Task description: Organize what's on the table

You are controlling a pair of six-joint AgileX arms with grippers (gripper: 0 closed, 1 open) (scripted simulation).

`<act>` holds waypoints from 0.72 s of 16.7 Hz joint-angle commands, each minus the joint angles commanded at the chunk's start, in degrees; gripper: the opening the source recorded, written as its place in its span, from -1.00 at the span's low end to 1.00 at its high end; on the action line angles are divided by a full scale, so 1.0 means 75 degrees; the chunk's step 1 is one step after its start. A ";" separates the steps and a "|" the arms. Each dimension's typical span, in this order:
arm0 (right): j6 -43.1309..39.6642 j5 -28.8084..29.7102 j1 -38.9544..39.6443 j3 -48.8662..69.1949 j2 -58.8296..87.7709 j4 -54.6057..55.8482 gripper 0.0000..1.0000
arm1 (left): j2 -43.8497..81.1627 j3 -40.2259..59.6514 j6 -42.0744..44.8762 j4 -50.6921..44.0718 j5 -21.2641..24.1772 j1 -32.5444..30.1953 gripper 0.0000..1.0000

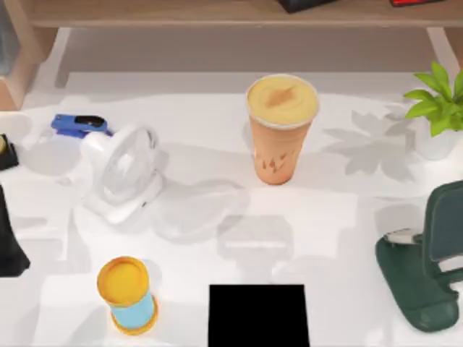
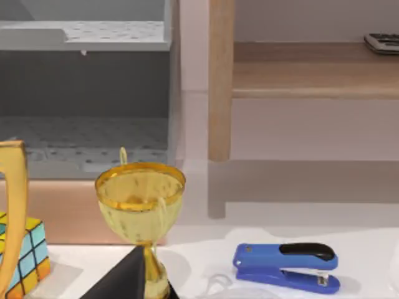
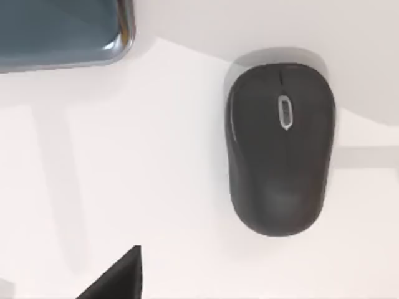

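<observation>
1. Nearest our overhead camera, a flat black rectangle [image 1: 258,315] sits at the near edge of the wide, smooth white table [image 1: 333,217], which spreads under every object and runs back to the brown wooden shelf [image 1: 217,12].
2. Left of that rectangle stands a small cylinder with yellow-orange caps and a pale blue middle [image 1: 129,295]; what it contains cannot be told.
3. At mid-table, a tall orange paper cup [image 1: 279,130] stands upright, filled to the brim with a creamy yellow drink.
4. Left of the cup rests a white desk fan with a clear round guard [image 1: 123,173], and behind it a blue stapler with a black top [image 1: 79,125].
5. At the right, a white pot [image 1: 436,141] holds a green leafy plant [image 1: 438,97]; nearer lies a dark green phone stand [image 1: 427,267].
6. From our left wrist camera, a gold trophy cup [image 2: 141,212] stands beside a colourful puzzle cube [image 2: 25,255].
7. Our right wrist camera looks down on a black computer mouse [image 3: 280,146] resting on the table, near a grey-blue tray with a metal rim [image 3: 62,31].
8. Whether either gripper's fingers are spread or pressed together, we cannot tell.
</observation>
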 joint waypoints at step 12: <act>-0.0819 0.0033 -0.0094 0.0370 0.0737 -0.0033 1.00 | 0.0000 0.0000 0.0000 0.0000 0.0000 0.0000 1.00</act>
